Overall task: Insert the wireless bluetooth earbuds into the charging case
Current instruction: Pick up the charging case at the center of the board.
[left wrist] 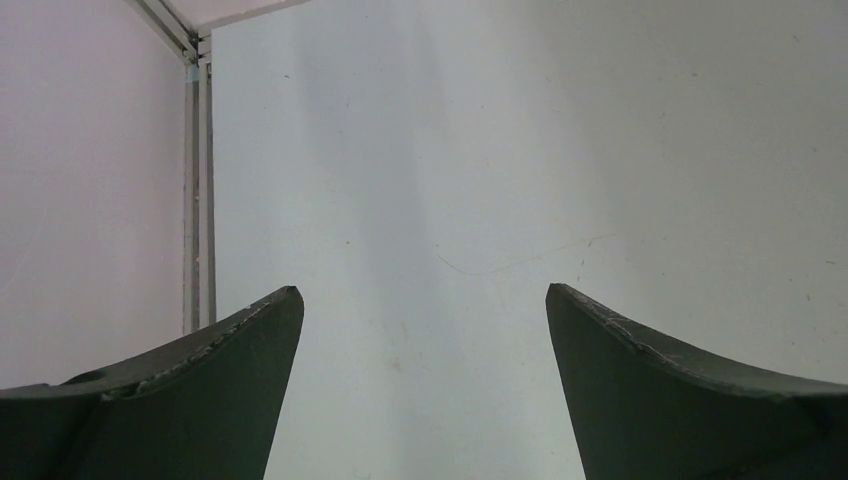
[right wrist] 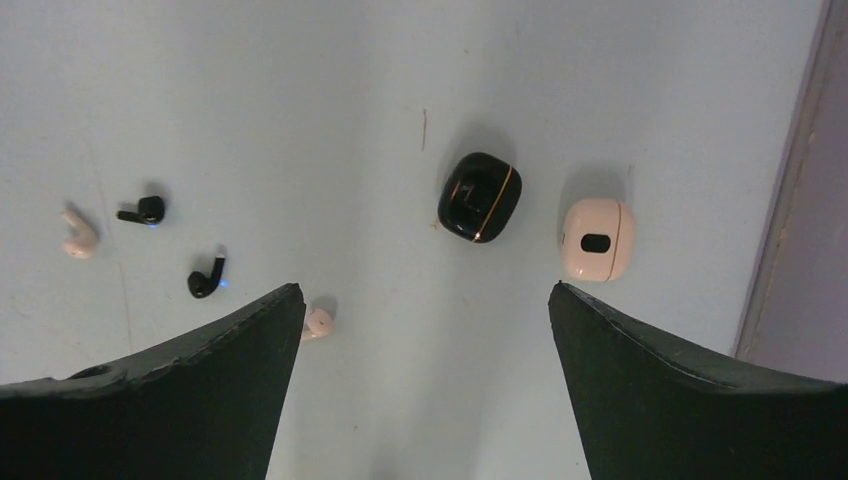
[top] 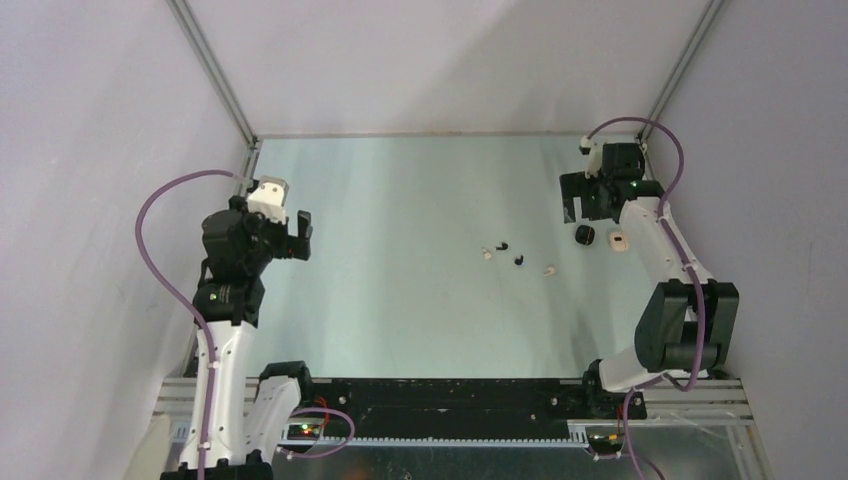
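Several tiny earbuds lie loose on the table right of centre. Two are black (right wrist: 147,210) (right wrist: 205,279) and two are off-white (right wrist: 78,237) (right wrist: 317,322). A black charging case (right wrist: 478,197) with a gold seam and an off-white charging case (right wrist: 596,239) sit side by side to their right, lids down. My right gripper (right wrist: 425,295) hangs open above the table just behind the cases, nothing between its fingers. From above, the black case (top: 585,235) lies just below that gripper (top: 578,207). My left gripper (top: 298,234) is far off at the left, open and empty over bare table (left wrist: 430,180).
A metal frame post (left wrist: 196,180) and pale walls close in the table on the left, back and right. The right wall (right wrist: 800,250) runs close beside the off-white case. The arm bases and a black rail (top: 430,400) line the near edge.
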